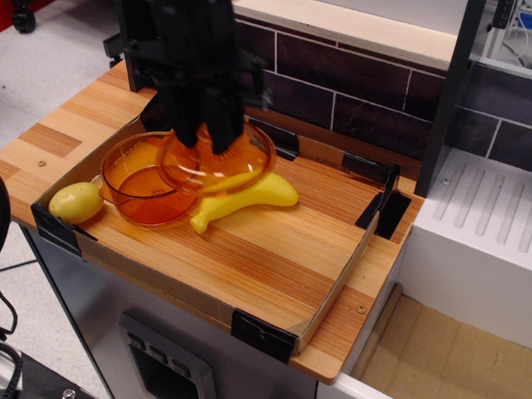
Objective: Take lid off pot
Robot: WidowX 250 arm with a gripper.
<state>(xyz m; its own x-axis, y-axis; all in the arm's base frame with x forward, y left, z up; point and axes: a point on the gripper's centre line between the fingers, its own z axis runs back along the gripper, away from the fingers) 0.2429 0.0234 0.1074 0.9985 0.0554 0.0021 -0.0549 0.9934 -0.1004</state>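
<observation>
The black robot gripper [212,137] is hanging over the left half of the wooden counter [274,249], and its fingers [223,133] are clamping together on the middle of the round, shallow-domed, translucent orange plastic lid [218,162], where the knob is hiding between them. The lid is staying in the air, clear of the pot, and it is covering in the view the right rim of the pot and the left part of the banana. The deep, round, translucent orange plastic pot [141,184] is standing open on the counter near the left edge. The curved yellow plastic banana [253,195] is lying just beside the pot, toward the middle of the counter. A small round yellow-green toy fruit [75,202] is sitting at the front left corner, near the pot, inside the low cardboard border.
</observation>
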